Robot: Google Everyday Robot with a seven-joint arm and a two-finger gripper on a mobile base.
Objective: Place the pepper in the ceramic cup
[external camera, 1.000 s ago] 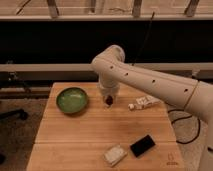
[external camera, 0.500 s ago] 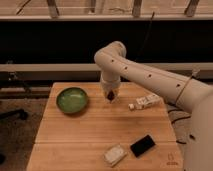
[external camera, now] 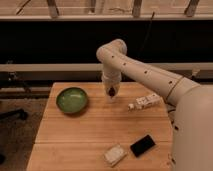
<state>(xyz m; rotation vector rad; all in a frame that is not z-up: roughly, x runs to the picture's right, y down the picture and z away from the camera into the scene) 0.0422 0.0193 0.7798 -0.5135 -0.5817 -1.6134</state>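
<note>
My gripper (external camera: 111, 91) hangs from the white arm over the back middle of the wooden table (external camera: 90, 130), to the right of the green bowl. A small dark red pepper (external camera: 111, 90) sits between its fingertips, and the gripper is shut on it, holding it above the table. A small pale shape directly under the gripper looks like the ceramic cup (external camera: 112, 98). It is mostly hidden by the gripper.
A wide shallow green bowl (external camera: 72, 99) stands at the table's back left. A white packet (external camera: 144, 102) lies at the back right. A black flat object (external camera: 143, 145) and a pale block (external camera: 115, 154) lie near the front edge. A dark shelf runs behind the table.
The gripper has moved back a little and shifted slightly right with the pepper in it. The other objects have not moved.
</note>
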